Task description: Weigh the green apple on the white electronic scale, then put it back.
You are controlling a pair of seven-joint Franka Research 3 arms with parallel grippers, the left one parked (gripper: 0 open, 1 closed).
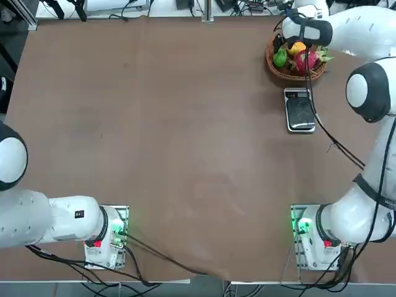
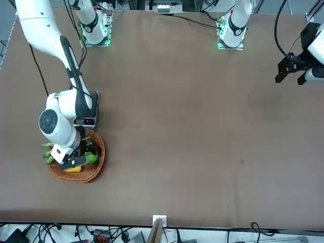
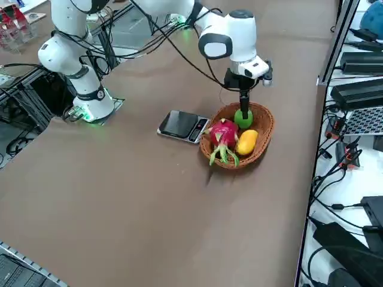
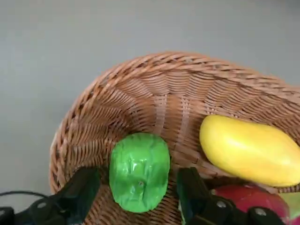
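Nearest the wrist camera, the right gripper's fingers point(image 4: 80, 194) stand wide open at the basket, one on either side of the green apple point(image 4: 139, 172), with a gap showing on both flanks, so nothing looks gripped. The apple sits inside the wicker basket point(image 4: 180, 65), toward one side of it. Getting hold of it seems to be the step in hand: keep the fruit centred between the fingers, go down until they reach around its widest part, then close evenly so its smooth skin does not squirt out. The finger nearer the pink dragon fruit point(image 4: 251, 199) has the tighter room and could snag it; a straight descent and a straight lift would serve best. A little farther off in the basket, the yellow fruit point(image 4: 251, 150) lies clear of the apple. Beyond the basket, just beside it on the counter point(image 3: 137, 209), the white electronic scale point(image 3: 182, 126) lies flat with nothing on its dark plate, ready for a gentle, central set-down.
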